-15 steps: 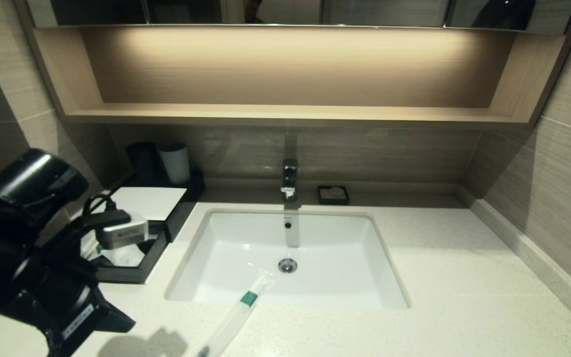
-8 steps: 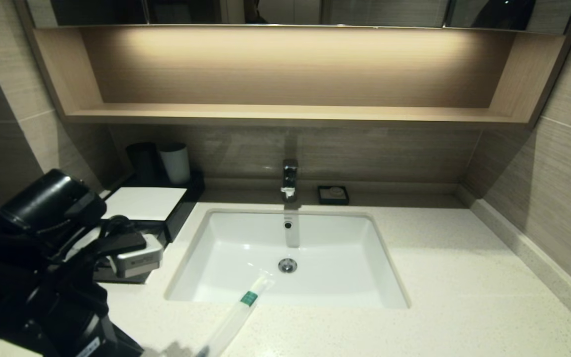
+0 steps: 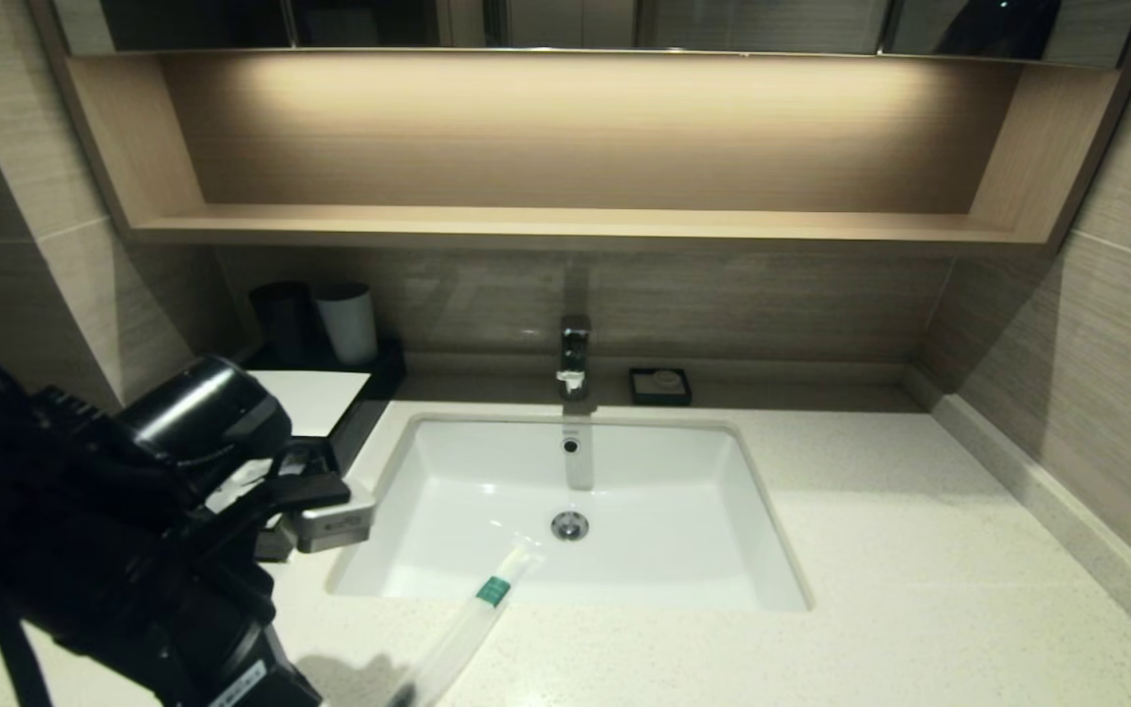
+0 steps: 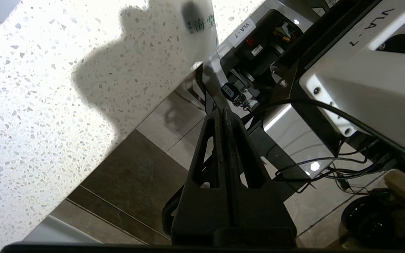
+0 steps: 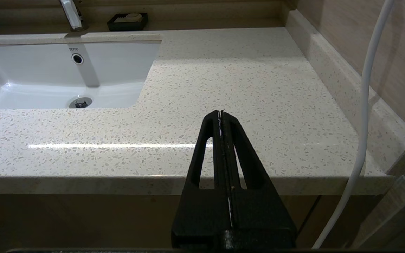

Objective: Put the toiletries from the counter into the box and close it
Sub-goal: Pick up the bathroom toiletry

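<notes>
One slim translucent sachet (image 3: pixel 475 614) with a green band lies slanted over the sink's front rim onto the counter (image 3: pixel 919 550); its printed end (image 4: pixel 199 26) shows in the left wrist view. My left arm fills the near left and hides most of the box; only its white top panel (image 3: pixel 318 393), black right side and a bit of the open drawer show. The left gripper (image 4: pixel 222 111) is shut and empty, pointing past the counter's front edge toward the floor, a little short of the sachet. My right gripper (image 5: pixel 220 113) is shut and empty, held off the counter's front edge on the right.
An inset white sink (image 3: pixel 624 579) sits mid-counter with a faucet (image 3: pixel 573 353) behind it. A small black soap dish (image 3: pixel 660 385) stands by the back wall. A black cup (image 3: pixel 283 319) and a white cup (image 3: pixel 348 322) stand behind the box. A white cable (image 5: pixel 364 105) hangs near the right gripper.
My left arm has swung right and nearer, away from the box's open drawer toward the sachet, and now covers most of the drawer. The sachet has not moved.
</notes>
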